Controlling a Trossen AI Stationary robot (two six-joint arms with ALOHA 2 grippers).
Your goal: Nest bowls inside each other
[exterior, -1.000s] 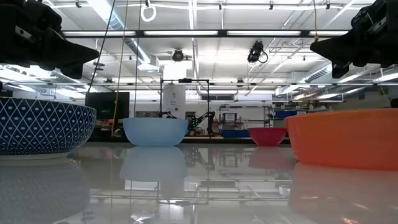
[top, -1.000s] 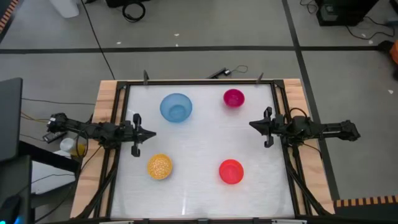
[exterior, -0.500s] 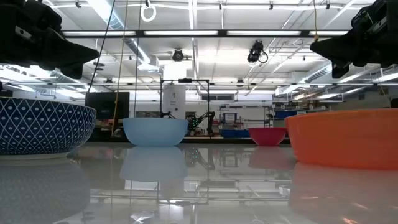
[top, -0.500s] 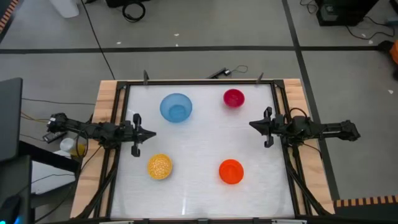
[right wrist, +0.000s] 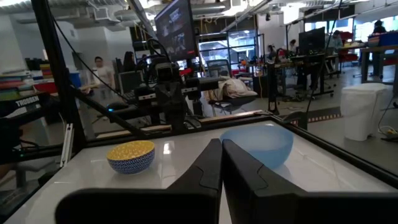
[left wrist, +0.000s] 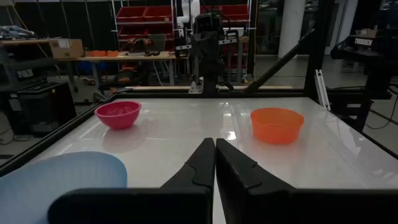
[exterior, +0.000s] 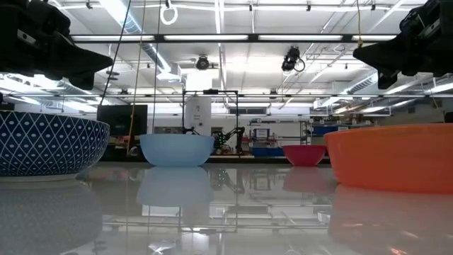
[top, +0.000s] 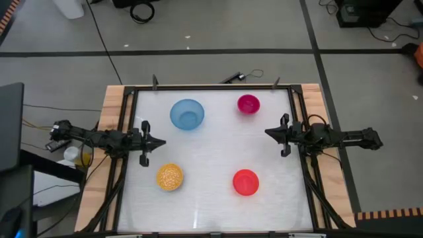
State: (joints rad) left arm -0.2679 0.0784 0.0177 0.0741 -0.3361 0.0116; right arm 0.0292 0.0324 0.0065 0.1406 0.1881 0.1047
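Observation:
Four bowls stand apart on the white table, each on its base. The light blue bowl [top: 187, 114] is at the far left, the magenta-pink bowl [top: 248, 104] at the far right. The yellow bowl [top: 169, 176], blue-patterned outside, is near left; the orange-red bowl [top: 246, 182] is near right. My left gripper [top: 163, 141] is shut above the table's left edge, pointing level toward the middle. My right gripper [top: 266, 132] is shut above the right edge, facing it. Neither is near a bowl.
A black frame [top: 211, 87] runs round the table, with wooden boards [top: 109, 109] outside it. Open table lies between the bowls and between the two grippers. People [right wrist: 99, 71] and workbenches show in the room beyond.

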